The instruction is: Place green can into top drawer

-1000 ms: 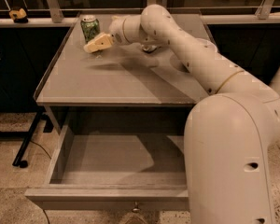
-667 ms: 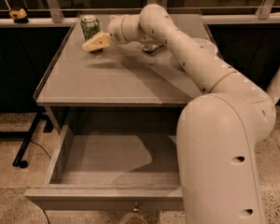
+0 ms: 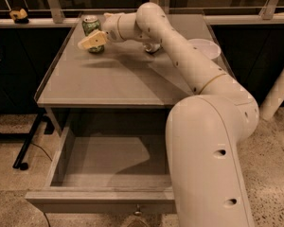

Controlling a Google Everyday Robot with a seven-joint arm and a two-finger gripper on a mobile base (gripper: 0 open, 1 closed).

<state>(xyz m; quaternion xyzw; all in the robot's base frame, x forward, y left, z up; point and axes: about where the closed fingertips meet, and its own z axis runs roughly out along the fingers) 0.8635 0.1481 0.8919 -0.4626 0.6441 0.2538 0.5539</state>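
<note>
The green can (image 3: 90, 24) stands upright at the far left corner of the grey table (image 3: 109, 84). My gripper (image 3: 92, 41) is at the can, its cream tip crossing in front of the can's lower half, with the arm reaching in from the right. The top drawer (image 3: 99, 203) is pulled out below the table's front edge. Its inside is bare and its small metal knob (image 3: 138, 212) shows at the bottom.
A small object (image 3: 152, 48) sits on the table, partly hidden under my arm. A white bowl (image 3: 204, 48) is at the table's far right. A yellow item (image 3: 19, 15) lies on the ledge at the back left. My arm's large body fills the right foreground.
My gripper has moved a little to the left and now overlaps the green can. The can and the drawer have not moved.
</note>
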